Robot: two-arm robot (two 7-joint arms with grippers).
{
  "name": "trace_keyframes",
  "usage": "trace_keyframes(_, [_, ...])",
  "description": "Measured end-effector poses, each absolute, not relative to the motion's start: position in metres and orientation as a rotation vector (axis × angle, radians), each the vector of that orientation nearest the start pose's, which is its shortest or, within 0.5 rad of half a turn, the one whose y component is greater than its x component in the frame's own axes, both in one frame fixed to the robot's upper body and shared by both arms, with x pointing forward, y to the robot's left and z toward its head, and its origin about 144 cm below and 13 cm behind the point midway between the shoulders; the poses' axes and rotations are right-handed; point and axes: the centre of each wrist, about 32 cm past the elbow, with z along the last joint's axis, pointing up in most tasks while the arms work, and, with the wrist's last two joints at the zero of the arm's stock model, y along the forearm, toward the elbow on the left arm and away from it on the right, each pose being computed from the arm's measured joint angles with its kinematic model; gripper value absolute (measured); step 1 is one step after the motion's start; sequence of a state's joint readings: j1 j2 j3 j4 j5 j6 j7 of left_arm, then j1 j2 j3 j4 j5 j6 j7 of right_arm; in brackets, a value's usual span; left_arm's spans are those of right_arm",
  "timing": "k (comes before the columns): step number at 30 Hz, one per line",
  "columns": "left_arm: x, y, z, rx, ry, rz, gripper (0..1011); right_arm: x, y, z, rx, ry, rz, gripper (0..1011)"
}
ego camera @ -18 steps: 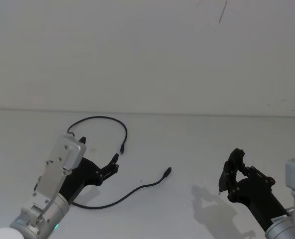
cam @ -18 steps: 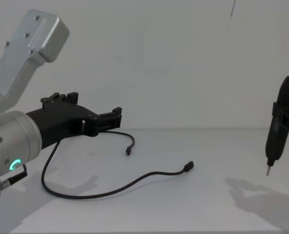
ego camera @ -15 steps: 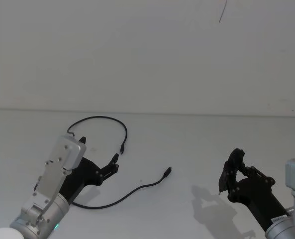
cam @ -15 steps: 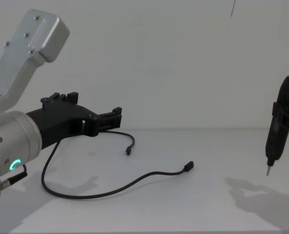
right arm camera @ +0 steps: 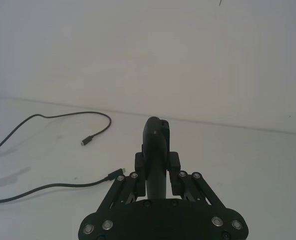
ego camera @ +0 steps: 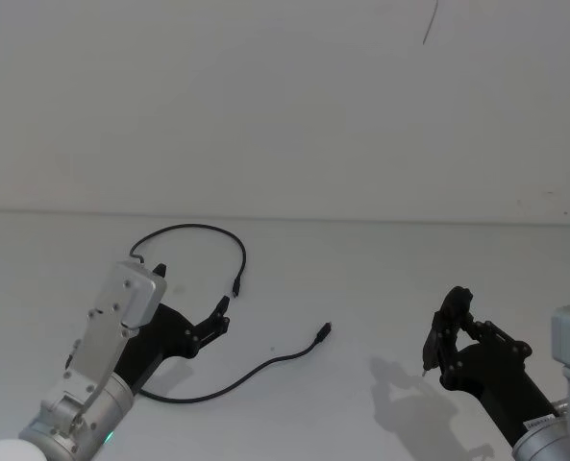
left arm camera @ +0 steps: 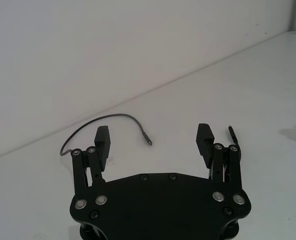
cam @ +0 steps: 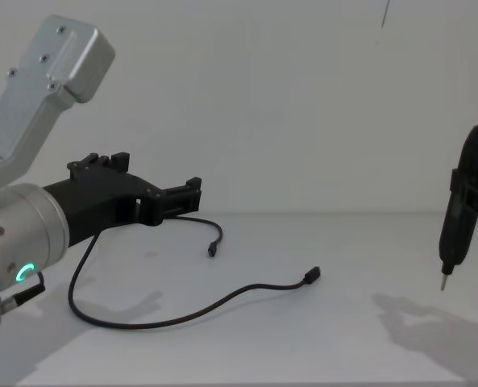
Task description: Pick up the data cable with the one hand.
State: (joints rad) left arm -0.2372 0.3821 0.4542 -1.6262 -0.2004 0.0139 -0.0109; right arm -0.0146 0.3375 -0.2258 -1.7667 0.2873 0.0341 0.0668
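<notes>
Head view: the data cable lies loose on the white table, left of centre; one run arcs far from the robot to a plug that points back toward it, the other run sweeps nearer and ends in a plug near the table's middle; the left gripper hovers over the stretch between the two runs and hides it, fingers spread wide with nothing between them; the right gripper hangs well apart at the right, fingers closed on a black tool; a plain pale wall stands behind.

Left wrist view: the left gripper is wide open; the cable arcs on the table beyond the gap, one plug lying between the two fingers and not touching them; the other plug shows just beside one finger.

Right wrist view: the right gripper is closed on a black stick-like tool; the cable lies beyond it.

Chest view: the left gripper is raised clear of the table; the cable rests flat beneath and ahead of it; the tool in the right gripper points down at the right edge.
</notes>
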Motion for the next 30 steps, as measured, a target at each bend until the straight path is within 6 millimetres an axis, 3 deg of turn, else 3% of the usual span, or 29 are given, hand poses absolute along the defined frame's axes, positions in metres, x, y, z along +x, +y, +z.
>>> trace_keyframes(14, [0.495,0.199,1.206,0.065,-0.273,1.086,1002,0.443,-0.237,1.189,0.026,-0.075,-1.229,269])
trace_keyframes(30, [0.51,0.202,1.212,0.095,-0.299,0.887,1001,0.443,-0.237,1.189,0.026,-0.075,-1.23,269])
